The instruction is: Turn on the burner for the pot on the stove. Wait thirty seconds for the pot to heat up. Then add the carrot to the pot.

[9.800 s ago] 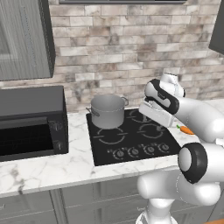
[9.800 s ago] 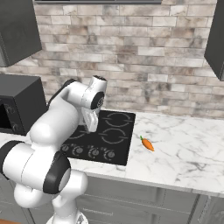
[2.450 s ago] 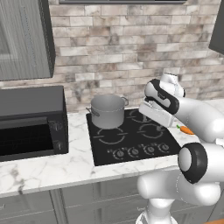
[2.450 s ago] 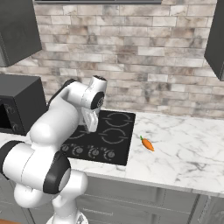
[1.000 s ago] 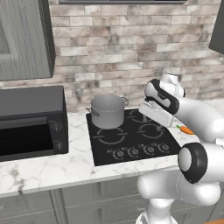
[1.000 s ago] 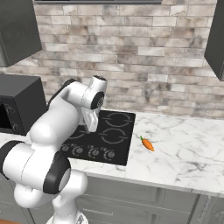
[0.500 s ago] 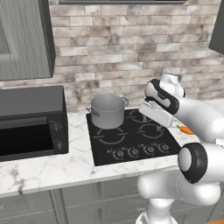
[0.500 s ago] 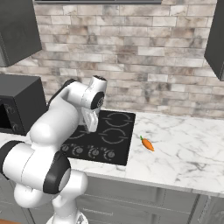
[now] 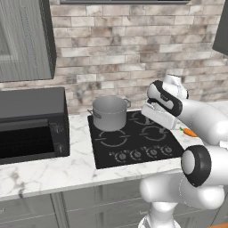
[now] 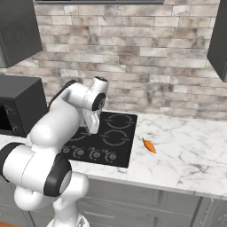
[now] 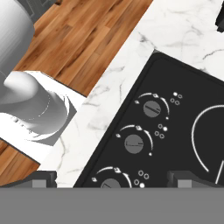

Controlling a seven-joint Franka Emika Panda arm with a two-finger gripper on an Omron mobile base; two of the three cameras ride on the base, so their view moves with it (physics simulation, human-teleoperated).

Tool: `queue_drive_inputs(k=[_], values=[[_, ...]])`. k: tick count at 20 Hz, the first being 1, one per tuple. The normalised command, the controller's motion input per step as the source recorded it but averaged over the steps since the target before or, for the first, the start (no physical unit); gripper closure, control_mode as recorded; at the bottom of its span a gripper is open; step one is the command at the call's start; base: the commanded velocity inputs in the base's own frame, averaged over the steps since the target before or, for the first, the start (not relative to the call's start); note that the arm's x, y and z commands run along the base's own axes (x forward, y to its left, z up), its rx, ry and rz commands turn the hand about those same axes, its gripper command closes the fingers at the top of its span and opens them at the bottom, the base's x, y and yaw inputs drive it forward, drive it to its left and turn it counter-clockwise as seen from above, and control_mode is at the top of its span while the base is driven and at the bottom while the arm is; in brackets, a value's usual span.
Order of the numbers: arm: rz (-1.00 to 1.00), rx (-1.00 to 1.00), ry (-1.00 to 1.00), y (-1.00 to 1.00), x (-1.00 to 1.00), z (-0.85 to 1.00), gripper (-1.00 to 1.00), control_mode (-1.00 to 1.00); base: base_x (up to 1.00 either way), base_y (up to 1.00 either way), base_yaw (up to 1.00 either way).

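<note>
Hand [image 11: 111, 177] released, holding nothing, poised above the stove [image 9: 133, 142] and looking down on the knobs [image 11: 133, 143] at its front edge. Pot [image 9: 109, 113] upright on the rear left ring. Carrot [image 10: 149, 146] lying on the table [image 10: 186, 155] just right of the stove, well apart from the pot. Microwave [image 9: 31, 122] to the left, out of the way.

Risks from here, as a judgement:
- Wrong knob. Several alike in a row, close together; small markings beside each too fine to read here, so the knob matching the pot's ring cannot be told for sure. Turning a neighbour would heat a bare ring and leave the pot cold.
- Slipping grip. Knobs small and low, hand spread wide; closing off-centre could graze the knob without turning it, or nudge the next one.
- Carrot rolling. Tapered and round on smooth marble, near the table's front; a clumsy pinch could push it away.
- Pot tall; a low carry could clip the rim.
</note>
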Motion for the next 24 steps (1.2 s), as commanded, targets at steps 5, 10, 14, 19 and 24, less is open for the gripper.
queue_drive_inputs(k=[5, 10, 14, 19, 24], values=[[0.0, 0.0, 0.0, 0.0, 0.0, 0.0, -1.0, -1.0, 0.0, 0.0, 0.0], [0.0, 0.0, 0.0, 0.0, 0.0, 0.0, -1.0, -1.0, 0.0, 0.0, 0.0], [0.0, 0.0, 0.0, 0.0, 0.0, 0.0, -1.0, -1.0, 0.0, 0.0, 0.0], [0.0, 0.0, 0.0, 0.0, 0.0, 0.0, -1.0, -1.0, 0.0, 0.0, 0.0], [0.0, 0.0, 0.0, 0.0, 0.0, 0.0, -1.0, -1.0, 0.0, 0.0, 0.0]])
